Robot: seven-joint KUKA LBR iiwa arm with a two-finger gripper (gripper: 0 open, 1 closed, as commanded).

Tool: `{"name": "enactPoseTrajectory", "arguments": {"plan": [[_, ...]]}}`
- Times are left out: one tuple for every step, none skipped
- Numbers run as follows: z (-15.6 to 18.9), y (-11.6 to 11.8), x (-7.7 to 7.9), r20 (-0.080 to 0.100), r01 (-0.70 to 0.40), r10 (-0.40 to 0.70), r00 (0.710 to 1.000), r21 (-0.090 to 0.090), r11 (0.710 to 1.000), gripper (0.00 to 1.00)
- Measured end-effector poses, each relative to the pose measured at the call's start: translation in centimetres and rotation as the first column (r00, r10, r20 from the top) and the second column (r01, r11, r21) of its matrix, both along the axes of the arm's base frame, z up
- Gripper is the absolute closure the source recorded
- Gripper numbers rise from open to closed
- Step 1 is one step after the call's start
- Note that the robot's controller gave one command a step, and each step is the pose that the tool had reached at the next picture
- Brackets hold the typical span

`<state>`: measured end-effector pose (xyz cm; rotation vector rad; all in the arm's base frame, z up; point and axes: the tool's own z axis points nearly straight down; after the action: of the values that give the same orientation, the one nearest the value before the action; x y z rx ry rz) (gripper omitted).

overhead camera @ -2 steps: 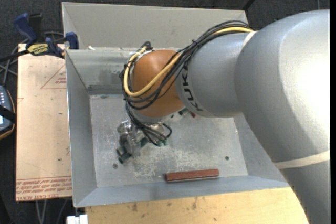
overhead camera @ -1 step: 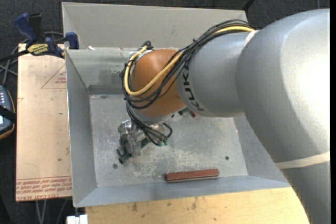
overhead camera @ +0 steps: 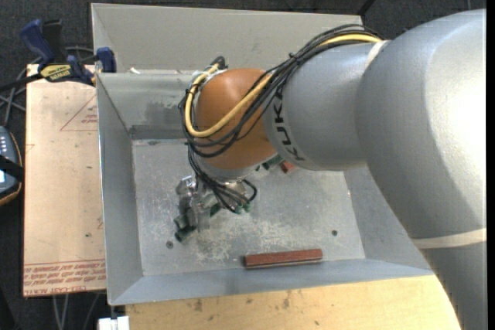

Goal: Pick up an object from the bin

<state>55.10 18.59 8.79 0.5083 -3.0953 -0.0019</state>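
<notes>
My gripper hangs low over the left middle of the bin floor, its metal body pointing down and to the left, with its dark tip close to the floor. No loose thing shows under it. A flat reddish-brown bar lies along the bin's front wall, to the right of the gripper and apart from it. A small red thing peeks out from under the arm toward the middle of the bin.
The arm, with its orange cover and cables, hangs over the back and right of the bin and hides the floor there. Pale grit is scattered over the bare floor around the gripper. A small dark speck lies at front left.
</notes>
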Motion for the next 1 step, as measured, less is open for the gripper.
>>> {"name": "enactPoseTrajectory", "arguments": {"plan": [[2.06, 0.05, 0.09, 0.004, 0.001, -0.001, 1.000, 0.001, 1.000, 1.00]]}}
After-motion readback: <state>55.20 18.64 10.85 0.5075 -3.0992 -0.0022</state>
